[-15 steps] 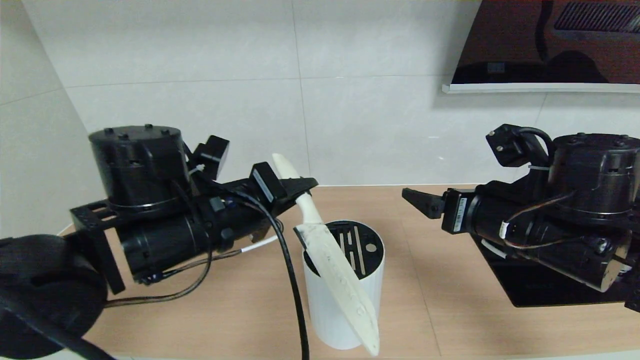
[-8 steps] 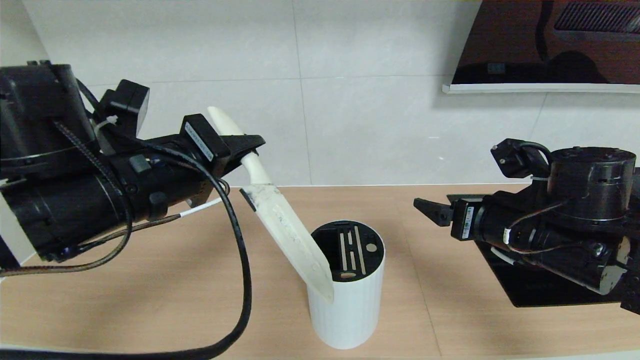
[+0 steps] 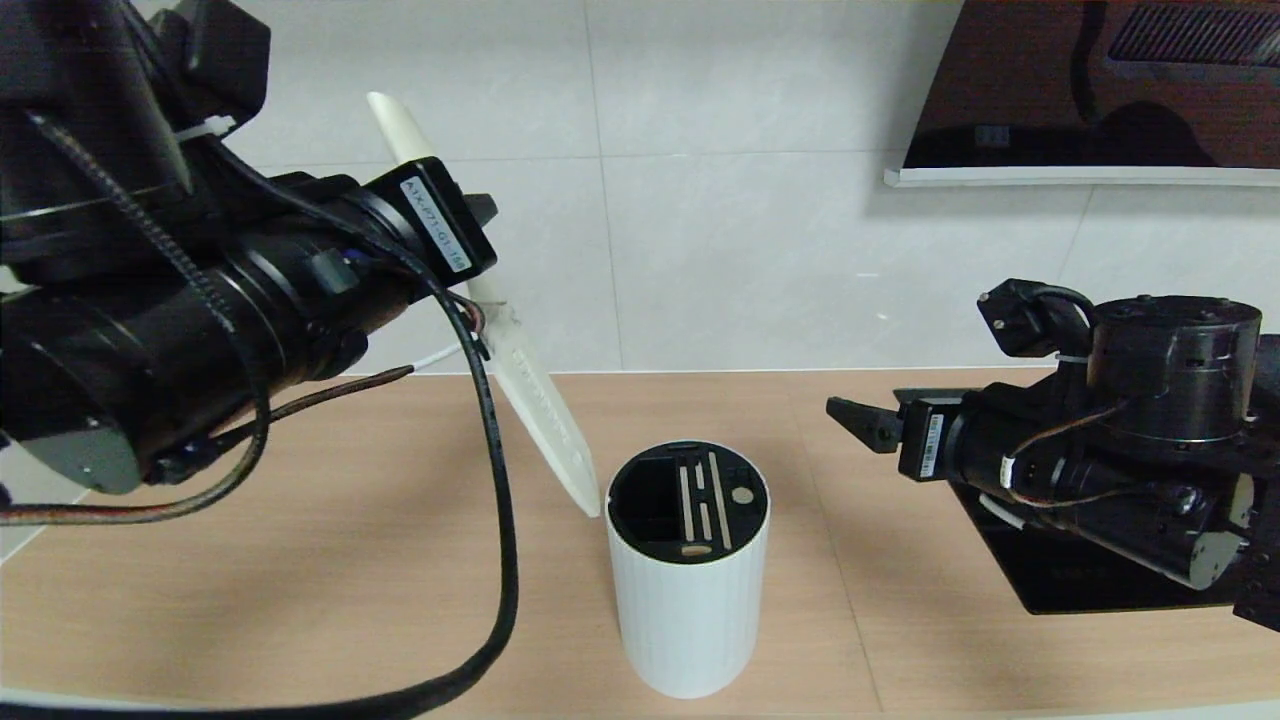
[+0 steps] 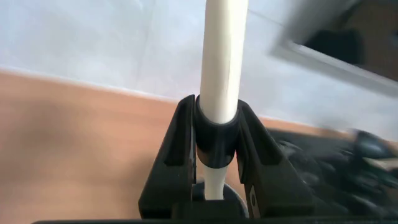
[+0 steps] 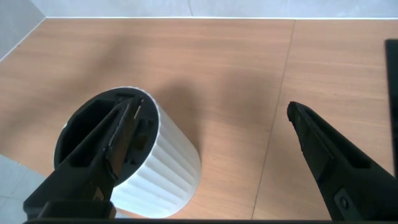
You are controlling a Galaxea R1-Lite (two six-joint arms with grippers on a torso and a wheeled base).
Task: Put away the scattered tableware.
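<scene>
A white knife [image 3: 530, 395] hangs blade-down and tilted, with my left gripper [image 3: 478, 240] shut on its handle; its tip sits just left of the knife block's top rim. The white cylindrical knife block [image 3: 690, 610] stands upright on the wooden counter [image 3: 350, 580], its black slotted top [image 3: 690, 490] facing up. In the left wrist view the fingers [image 4: 180, 146] clamp the white handle [image 4: 225, 56]. My right gripper [image 3: 850, 418] hovers open to the right of the block, holding nothing. In the right wrist view the knife block [image 5: 155, 180] is at the left, partly behind that gripper's left finger.
A black cooktop [image 3: 1080, 585] lies flush in the counter at the right, under my right arm. A dark range hood [image 3: 1100, 90] hangs at the upper right. A tiled wall [image 3: 750, 250] closes the back. Bare counter lies left and front of the block.
My left arm has risen and drawn left with the knife, so the blade tip went from low in front of the block up to its top left rim. The right arm shifted slightly right.
</scene>
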